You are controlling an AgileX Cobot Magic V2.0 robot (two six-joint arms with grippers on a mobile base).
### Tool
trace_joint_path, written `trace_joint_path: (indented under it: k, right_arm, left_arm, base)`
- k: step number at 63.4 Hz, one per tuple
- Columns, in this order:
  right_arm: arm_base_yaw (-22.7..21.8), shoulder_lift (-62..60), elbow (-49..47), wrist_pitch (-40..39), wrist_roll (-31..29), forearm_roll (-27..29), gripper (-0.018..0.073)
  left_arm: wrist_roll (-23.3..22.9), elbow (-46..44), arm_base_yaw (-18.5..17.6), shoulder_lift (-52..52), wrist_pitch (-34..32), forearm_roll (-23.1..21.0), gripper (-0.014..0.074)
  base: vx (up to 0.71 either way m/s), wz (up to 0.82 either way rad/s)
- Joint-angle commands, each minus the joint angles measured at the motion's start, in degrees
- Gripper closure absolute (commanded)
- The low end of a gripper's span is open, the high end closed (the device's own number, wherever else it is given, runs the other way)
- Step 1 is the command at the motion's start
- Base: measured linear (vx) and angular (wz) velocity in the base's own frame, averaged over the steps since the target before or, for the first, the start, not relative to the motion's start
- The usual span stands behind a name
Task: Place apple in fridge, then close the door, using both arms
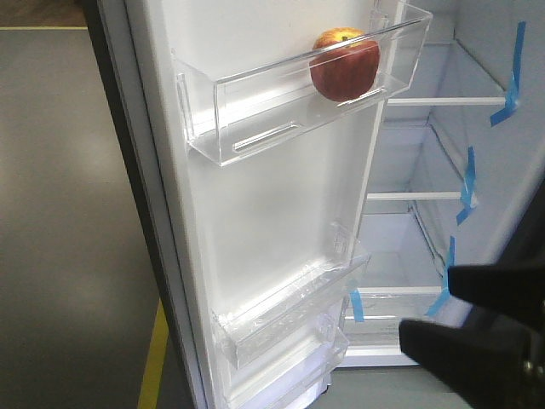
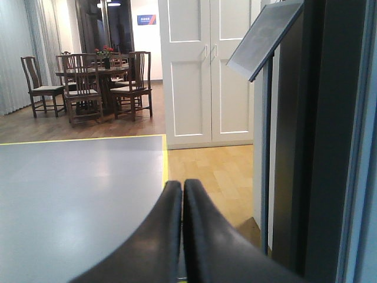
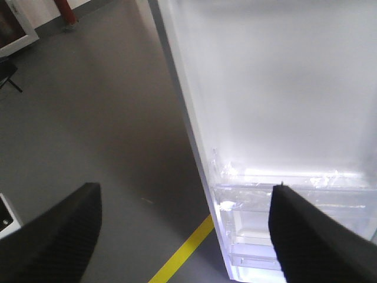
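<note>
Front view: apple (image 1: 345, 64) sits in the upper clear bin (image 1: 255, 119) of the open door (image 1: 281, 221); fridge (image 1: 417, 162) shelves lie right of the door. Left wrist: left gripper (image 2: 182, 191) jaws pressed together over grey floor (image 2: 70, 194). Right wrist: right gripper (image 3: 185, 200) jaws wide apart, facing the door lining above the lower bin (image 3: 283, 200).

door bin (image 1: 255, 111): clear glossy plastic | apple (image 1: 345, 64): smooth shiny skin | right fingers (image 3: 312, 236): matt black, textured

Upper bin (image 1: 255, 119) on door (image 1: 272, 221) carries apple (image 1: 344, 64) at its right end; bin sits well above and left of right gripper (image 1: 430, 308).
</note>
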Motion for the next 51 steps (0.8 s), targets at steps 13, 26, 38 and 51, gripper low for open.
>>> trace_joint_path:
  k: [13, 26, 38, 51]
  right_arm:
    - [0.1, -11.0, 8.4, 1.3, 2.3, 2.6, 0.0005]
    - [0.1, -16.5, 10.8, 4.5, 1.8, 2.4, 0.0022]
    - [0.1, -18.1, 10.8, 7.2, 1.8, 2.5, 0.0041]
    - [0.1, -18.1, 10.8, 9.2, 1.8, 2.5, 0.0054]
  left_arm:
    - [-0.2, 1.2, 0.0, -1.0, -4.1, -0.1, 0.0603]
    - [-0.2, 1.2, 0.0, -1.0, -4.1, -0.1, 0.0603]
    - [-0.2, 1.2, 0.0, -1.0, -4.1, -0.1, 0.0603]
    - [-0.2, 1.2, 0.0, -1.0, -4.1, -0.1, 0.0603]
  base:
    - [0.0, 0.0]
    - [0.0, 0.0]
    - [0.0, 0.0]
    - [0.0, 0.0]
